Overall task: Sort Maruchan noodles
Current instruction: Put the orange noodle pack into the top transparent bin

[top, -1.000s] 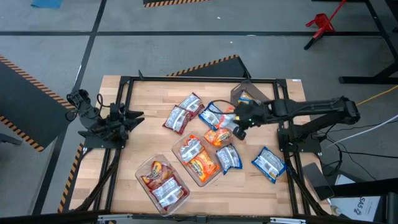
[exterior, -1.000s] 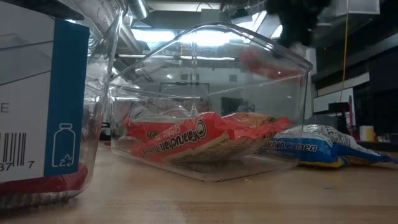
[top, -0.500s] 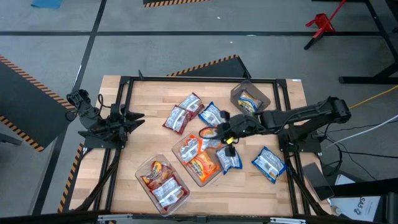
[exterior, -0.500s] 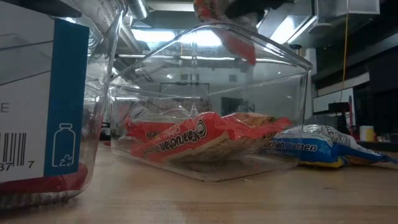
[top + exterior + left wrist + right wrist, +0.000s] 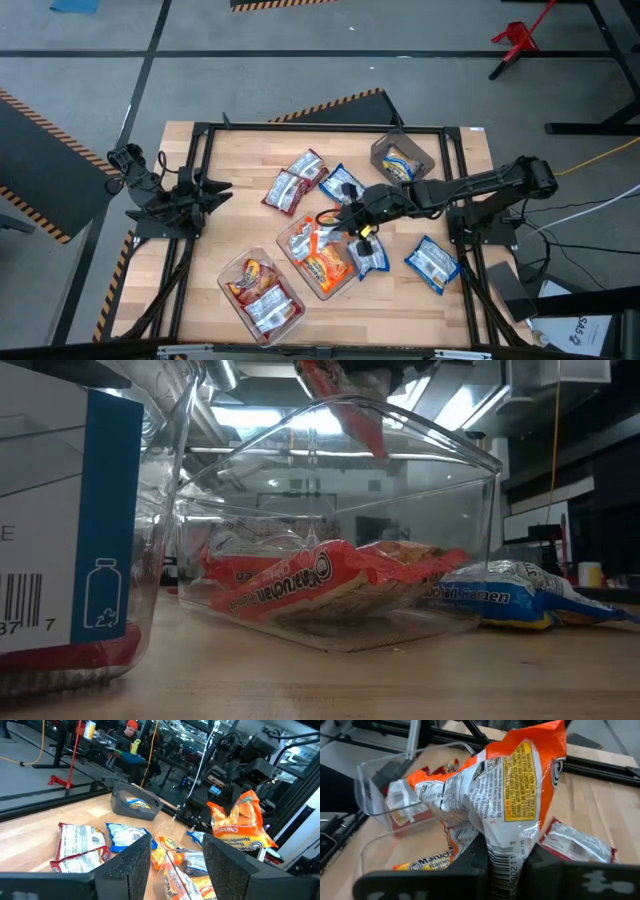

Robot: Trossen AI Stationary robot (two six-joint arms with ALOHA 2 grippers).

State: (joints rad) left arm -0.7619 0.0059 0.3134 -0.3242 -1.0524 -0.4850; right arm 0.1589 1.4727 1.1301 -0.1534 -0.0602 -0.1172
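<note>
My right gripper (image 5: 352, 222) is shut on an orange noodle packet (image 5: 327, 222) and holds it in the air over a clear tub (image 5: 300, 268) that has orange packets in it. In the low view the packet (image 5: 345, 405) hangs above that tub's rim (image 5: 440, 432). Red packets (image 5: 295, 180) and blue packets (image 5: 342, 185) lie loose on the table. My left gripper (image 5: 177, 857) waits open at the table's left edge (image 5: 212, 190), touching nothing. My right gripper pinches one short end of the orange packet, by its barcode (image 5: 501, 851), between its two fingers. The fingers come from the table's right, slanting a little downward. The packet reaches out past the fingertips, crumpled and tilted, lifted clear of the tub and the table.
A second clear tub (image 5: 240, 300) with red packets stands near the front edge. A dark grey tub (image 5: 385, 152) with a blue packet sits at the far right. More blue packets (image 5: 432, 262) lie at the right front. A person sits in the room beyond (image 5: 131, 732).
My right gripper has carried the orange packet from above the loose pile toward the table's left and near side, over the clear tub. Its wrist has rolled, and the packet has turned with it, staying clear of the table.
</note>
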